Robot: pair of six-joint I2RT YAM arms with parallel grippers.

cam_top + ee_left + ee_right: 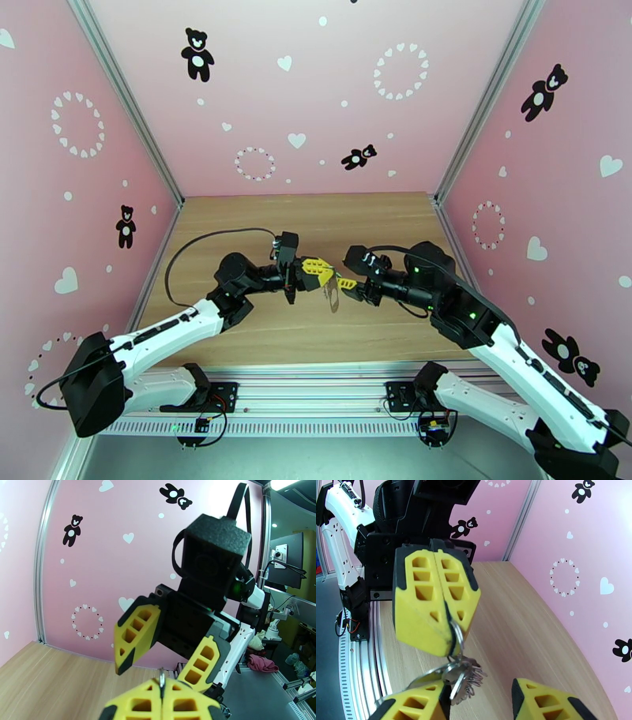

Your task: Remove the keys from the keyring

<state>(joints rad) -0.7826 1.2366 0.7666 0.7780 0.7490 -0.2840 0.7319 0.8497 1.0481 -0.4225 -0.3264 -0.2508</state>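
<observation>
Your left arm reaches in low over the middle of the wooden table (521, 610), and the left gripper (448, 644) is clamped tight on the keyring (457, 632), with the keys (464, 677) dangling in a silvery bunch just below its tips. Your right gripper (152, 671) faces it nose to nose, fingers spread wide beside that bunch. One finger looks to be touching the keys, though the wrist view's edge cuts it off, and from above the bunch is a small blur.

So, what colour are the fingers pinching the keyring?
Yellow with black backs, on the left gripper; best in right wrist view.
</observation>
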